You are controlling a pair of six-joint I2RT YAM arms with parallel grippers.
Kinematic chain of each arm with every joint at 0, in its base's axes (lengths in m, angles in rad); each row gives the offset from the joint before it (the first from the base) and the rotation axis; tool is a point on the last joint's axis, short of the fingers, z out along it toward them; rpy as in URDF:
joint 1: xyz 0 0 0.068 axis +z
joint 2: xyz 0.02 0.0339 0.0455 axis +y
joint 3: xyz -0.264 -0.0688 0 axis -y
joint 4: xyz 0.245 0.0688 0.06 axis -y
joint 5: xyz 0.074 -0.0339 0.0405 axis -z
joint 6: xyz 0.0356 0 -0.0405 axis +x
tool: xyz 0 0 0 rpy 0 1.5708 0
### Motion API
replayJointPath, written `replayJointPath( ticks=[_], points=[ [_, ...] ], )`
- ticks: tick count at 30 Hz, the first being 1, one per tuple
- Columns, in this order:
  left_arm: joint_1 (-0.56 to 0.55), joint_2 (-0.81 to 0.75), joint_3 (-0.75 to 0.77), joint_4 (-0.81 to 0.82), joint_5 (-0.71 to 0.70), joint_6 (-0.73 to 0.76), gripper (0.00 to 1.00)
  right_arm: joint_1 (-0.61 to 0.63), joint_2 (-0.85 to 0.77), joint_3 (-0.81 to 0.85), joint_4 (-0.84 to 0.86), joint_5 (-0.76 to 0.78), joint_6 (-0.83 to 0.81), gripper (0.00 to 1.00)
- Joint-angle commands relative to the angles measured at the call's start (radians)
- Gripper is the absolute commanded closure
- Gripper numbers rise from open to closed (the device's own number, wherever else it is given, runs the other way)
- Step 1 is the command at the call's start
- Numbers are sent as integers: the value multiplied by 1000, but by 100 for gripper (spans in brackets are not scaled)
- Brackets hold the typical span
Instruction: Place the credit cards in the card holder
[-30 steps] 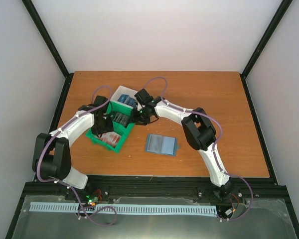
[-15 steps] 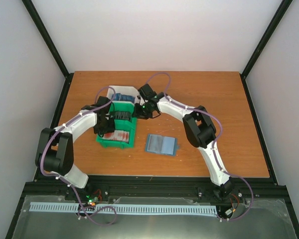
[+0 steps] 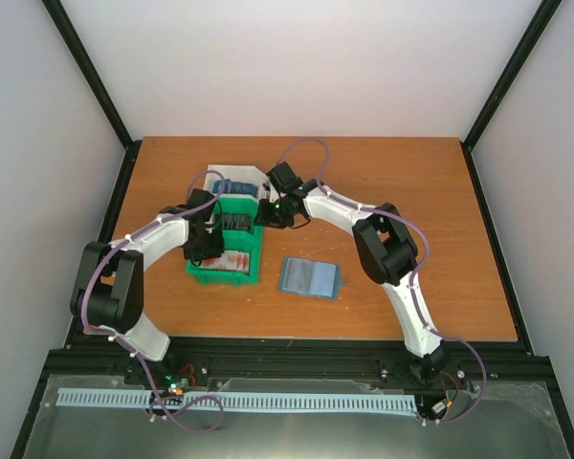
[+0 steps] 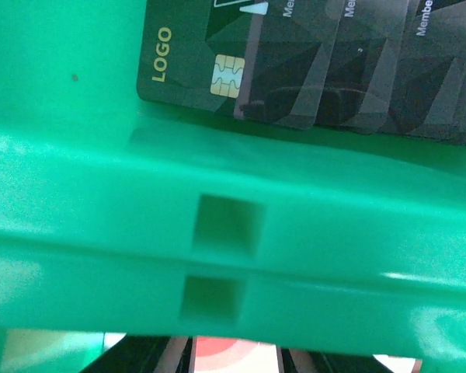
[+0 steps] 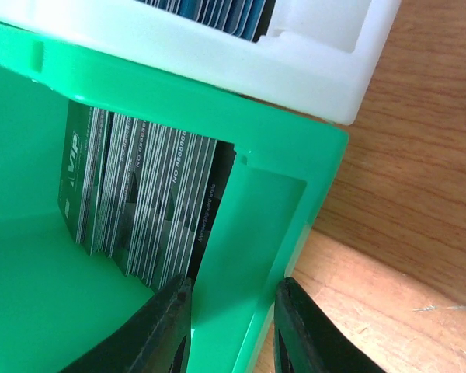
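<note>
Credit cards (image 5: 140, 210) crowd green bin (image 5: 217, 116) right end effector (image 5: 233, 295) clamps; left end effector (image 3: 207, 247) unclear

A green bin (image 3: 220, 277) holds black credit cards (image 4: 295, 70) with a faceted grey pattern and gold lettering, plus red cards (image 3: 231, 259). A white bin (image 5: 311, 62) holds blue cards (image 5: 217, 14). A teal-blue card holder (image 3: 309, 276) lies on an orange-brown wooden table (image 3: 411, 172).

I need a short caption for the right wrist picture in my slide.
Right gripper gripping the green bin by its corner wall, dark credit cards standing inside, white bin behind.
</note>
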Motion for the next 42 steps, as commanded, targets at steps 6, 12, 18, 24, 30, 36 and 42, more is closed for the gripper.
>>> replayJointPath(
  ticks=[6, 12, 18, 24, 30, 36, 42],
  points=[
    [3, 20, -13, -1, -69, 21, 73, 1, 0, -32, -62, 35, -42, 71],
    [3, -6, 7, -26, -101, 22, 84, 1, -1, -31, -68, 51, -43, 71],
    [3, -39, 42, -81, -112, 29, 83, 1, -3, -31, -73, 58, -45, 71],
    [6, -66, 57, -126, -124, 41, 77, 0, -3, -32, -73, 61, -45, 71],
    [20, -74, 66, -150, -123, 32, 76, -1, -4, -35, -73, 60, -46, 71],
    [37, -88, 66, -147, -60, 33, 76, 0, -3, -35, -73, 58, -45, 71],
    [93, -75, 57, -144, 31, 15, 77, 0, -3, -33, -72, 54, -43, 71]
  ],
)
